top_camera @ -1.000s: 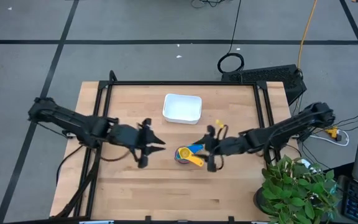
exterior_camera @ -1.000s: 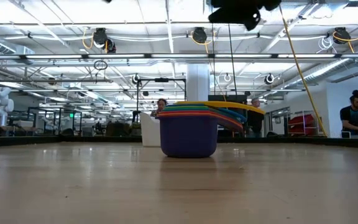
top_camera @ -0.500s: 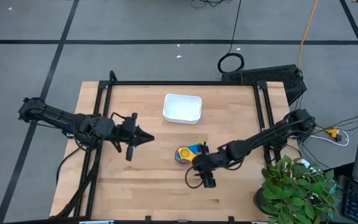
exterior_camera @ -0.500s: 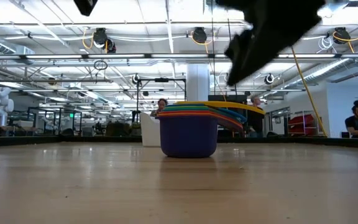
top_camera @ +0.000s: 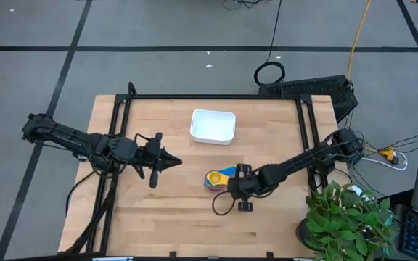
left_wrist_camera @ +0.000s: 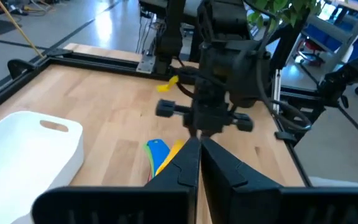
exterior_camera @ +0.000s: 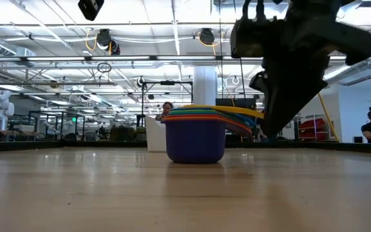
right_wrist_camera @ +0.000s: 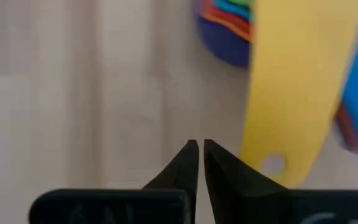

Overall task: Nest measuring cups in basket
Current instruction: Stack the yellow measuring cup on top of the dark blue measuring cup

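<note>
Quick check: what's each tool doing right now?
Left tool: shut, empty, left of the nested cups.
Right tool: shut, empty, beside the yellow handle.

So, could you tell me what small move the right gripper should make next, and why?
Probably open its fingers and ease onto the yellow handle. The right gripper sits shut right beside the nested cups, holding nothing, and the stack stands on the table outside the basket. The left gripper waits apart, also shut.
</note>
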`<state>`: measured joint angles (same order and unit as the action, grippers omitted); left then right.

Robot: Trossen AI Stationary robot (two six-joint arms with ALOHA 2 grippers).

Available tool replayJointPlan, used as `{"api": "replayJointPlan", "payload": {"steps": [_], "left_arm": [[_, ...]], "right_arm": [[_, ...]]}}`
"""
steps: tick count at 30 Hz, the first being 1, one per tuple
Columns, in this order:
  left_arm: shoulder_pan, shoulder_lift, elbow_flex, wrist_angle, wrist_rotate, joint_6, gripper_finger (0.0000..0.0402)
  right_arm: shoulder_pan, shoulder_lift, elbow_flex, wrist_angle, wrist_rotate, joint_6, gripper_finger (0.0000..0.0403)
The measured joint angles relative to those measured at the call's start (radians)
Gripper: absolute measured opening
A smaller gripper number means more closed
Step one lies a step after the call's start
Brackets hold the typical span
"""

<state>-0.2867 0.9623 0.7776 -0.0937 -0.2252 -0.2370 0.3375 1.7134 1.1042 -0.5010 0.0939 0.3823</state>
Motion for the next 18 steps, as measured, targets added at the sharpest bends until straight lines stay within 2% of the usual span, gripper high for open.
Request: {"api": "replayJointPlan", "payload": {"steps": [11, 14, 18], "left_arm": [[-0.001, 0.000, 0.000, -0.009, 0.004, 0.023, 0.0003], [-0.001, 0.000, 0.000, -0.010, 0.013, 0.024, 0.0010], [-0.001, 0.000, 0.000, -0.019, 0.016, 0.024, 0.0025]], "right_arm": [[-0.076, -0.010, 0.000, -0.060, 0.134, -0.002, 0.0002], [-0.091, -0.011, 0.000, -0.072, 0.136, -0.008, 0.0002], [-0.093, -0.046, 0.000, -0.118, 0.076, -0.042, 0.0002]]}}
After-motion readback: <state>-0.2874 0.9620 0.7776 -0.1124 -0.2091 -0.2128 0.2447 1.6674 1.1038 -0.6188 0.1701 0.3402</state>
